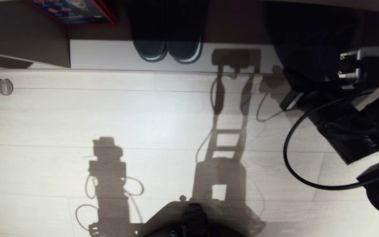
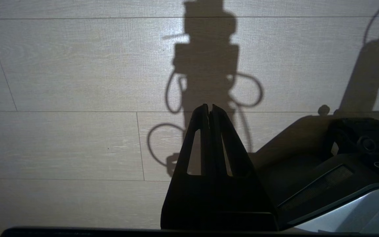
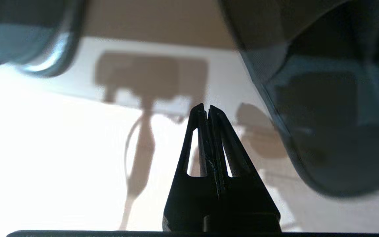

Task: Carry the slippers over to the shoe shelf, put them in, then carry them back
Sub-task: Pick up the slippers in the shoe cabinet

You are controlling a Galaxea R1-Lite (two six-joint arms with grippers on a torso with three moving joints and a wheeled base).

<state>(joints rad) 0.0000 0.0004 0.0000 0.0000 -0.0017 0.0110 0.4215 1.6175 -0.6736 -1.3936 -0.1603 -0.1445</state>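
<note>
The shoe shelf shows as a pale base board [image 1: 104,54] under a beige side panel [image 1: 25,33] along the far edge of the floor. The slippers [image 1: 311,39] are a plain dark mass at the board's right end; I cannot separate the two. In the right wrist view one slipper [image 3: 334,125] looms close beside my right gripper [image 3: 206,110], which is shut with nothing between its fingers and points at the base board [image 3: 222,65]. The right arm [image 1: 341,125] reaches in from the right. My left gripper [image 2: 209,107] is shut and empty, parked over the floor.
A dark pair with pale sole rims [image 1: 168,49] stands mid-shelf, seen also in the right wrist view [image 3: 28,42]. A red-edged box [image 1: 74,11] lies at the shelf's left. A round metal fitting [image 1: 4,86] sits in the plank floor. A black cable [image 1: 294,164] loops off the right arm.
</note>
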